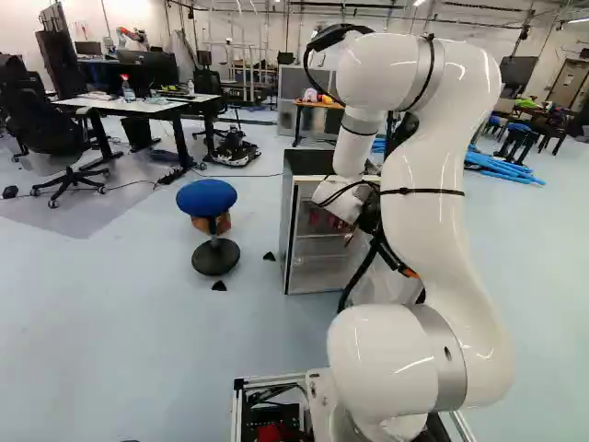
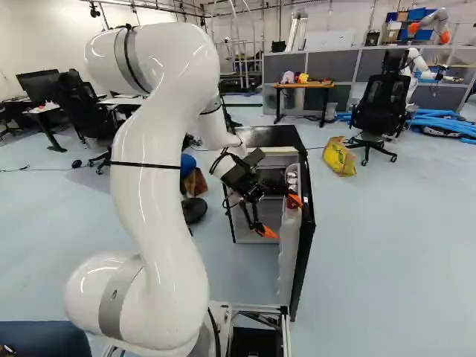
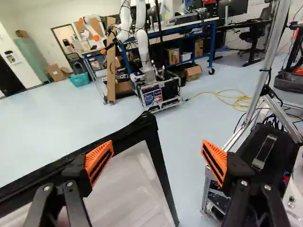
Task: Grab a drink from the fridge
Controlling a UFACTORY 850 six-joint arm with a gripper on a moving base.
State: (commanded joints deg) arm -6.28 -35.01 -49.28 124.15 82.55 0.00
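Note:
The small fridge [image 2: 271,137] stands ahead of the base with its door [image 2: 303,238] swung open toward the base. Cans [image 2: 292,177] sit in the upper shelf inside the door. In the left base view, red items [image 1: 324,219] show dimly in the fridge, partly behind my arm. My gripper [image 2: 282,216] is at the door's inner side, its fingers apart, one tip close to the cans; contact cannot be told. In the wrist view the gripper [image 3: 157,161] stands open, with the door's black corner and pale inner panel [image 3: 135,182] beyond and below the fingers and no drink between them.
A blue stool [image 1: 207,196] stands left of the fridge in the left base view. The base's metal frame [image 3: 207,189] is beside one finger in the wrist view. Farther off are another robot [image 3: 154,90], a yellow bag [image 2: 340,157] and an office chair [image 2: 379,111].

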